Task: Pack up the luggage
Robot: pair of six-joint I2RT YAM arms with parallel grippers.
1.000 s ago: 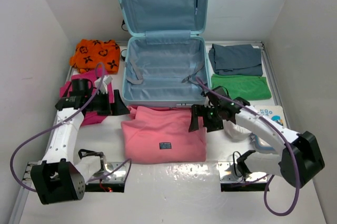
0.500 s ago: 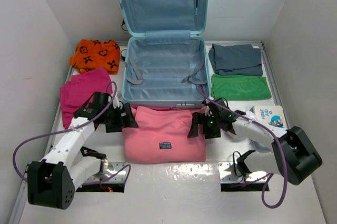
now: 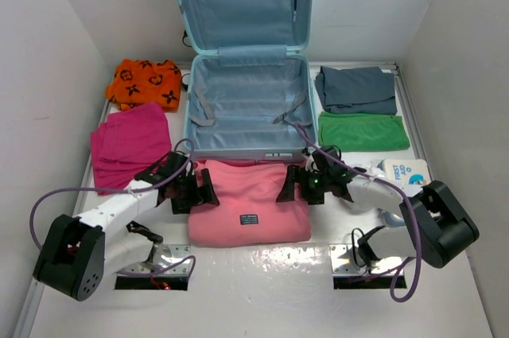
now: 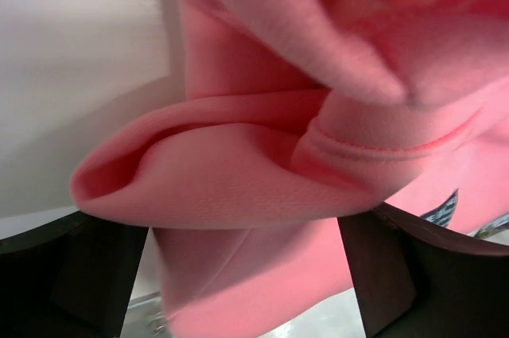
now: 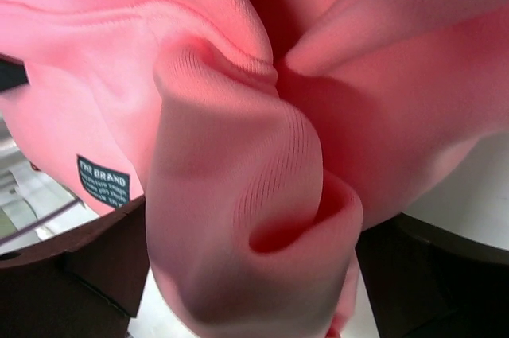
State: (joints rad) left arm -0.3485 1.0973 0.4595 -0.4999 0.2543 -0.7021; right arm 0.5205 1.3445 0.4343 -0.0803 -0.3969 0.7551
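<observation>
Early stage, by the look of it: zero items packed, first pick not yet made.

Outside the case, left to right:
- orange patterned garment (image 3: 145,82) at back left, magenta cloth (image 3: 127,143) just in front of it, both folded, untouched
- pink top (image 3: 246,204) flat on the table (image 3: 262,290), touching the front wall of the luggage (image 3: 246,111)
- grey clothes (image 3: 356,88) at back right, green cloth (image 3: 362,131) in front of them, both folded
- first-aid box (image 3: 404,171) far right, partly hidden behind the right arm

Left gripper (image 3: 197,192): at the pink top's left edge, jaws wide, a bunched fold of pink fabric between them in the wrist view, not clamped.
Right gripper (image 3: 298,187): mirrored at the right edge, jaws equally wide, thick roll of fabric between them, not pinched either.
Likely next: close both on the edges, lift together, carry back over the front wall.

Containers:
- luggage at back centre between the two clothing stacks, open, lid (image 3: 242,4) upright against the back wall
- base showing only bare blue lining and two loose grey straps (image 3: 203,111) lying across it, no clothing inside
- lid pocket zipped flat, contents impossible to tell
- first-aid box shut as far as visible, contents unseen
</observation>
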